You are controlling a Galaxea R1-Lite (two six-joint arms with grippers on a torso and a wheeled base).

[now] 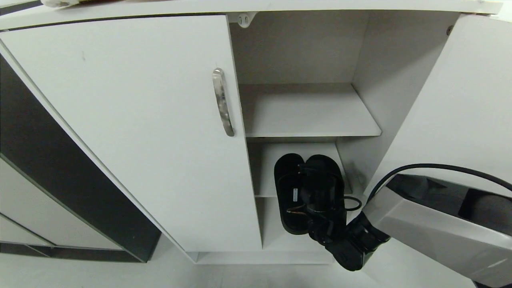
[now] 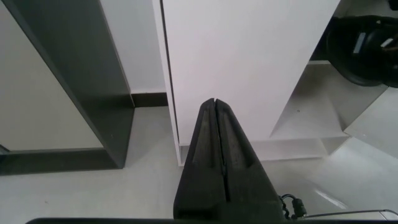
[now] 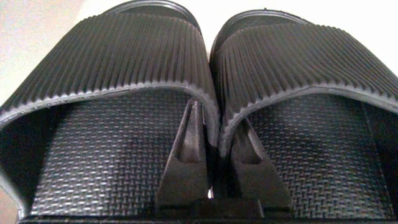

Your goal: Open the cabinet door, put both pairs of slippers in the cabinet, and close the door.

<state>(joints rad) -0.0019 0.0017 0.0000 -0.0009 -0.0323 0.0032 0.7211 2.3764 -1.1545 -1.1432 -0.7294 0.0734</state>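
A pair of black slippers point(image 1: 290, 192) hangs side by side in the cabinet's open right half, below the upper shelf point(image 1: 308, 112) and in front of the lower shelf point(image 1: 268, 168). My right gripper point(image 1: 318, 196) comes in from the lower right and is shut on them. In the right wrist view, one finger sits inside each slipper point(image 3: 124, 62), and the right gripper point(image 3: 216, 118) pinches their two inner walls together. My left gripper point(image 2: 214, 102) is shut with nothing in it, low in front of the closed left door point(image 2: 249, 56).
The cabinet's left door point(image 1: 140, 140) is closed, with a metal handle point(image 1: 222, 102) at its right edge. The right door point(image 1: 460, 100) stands swung open beside my right arm. A dark panel point(image 1: 60, 180) stands left of the cabinet, above pale floor point(image 1: 120, 276).
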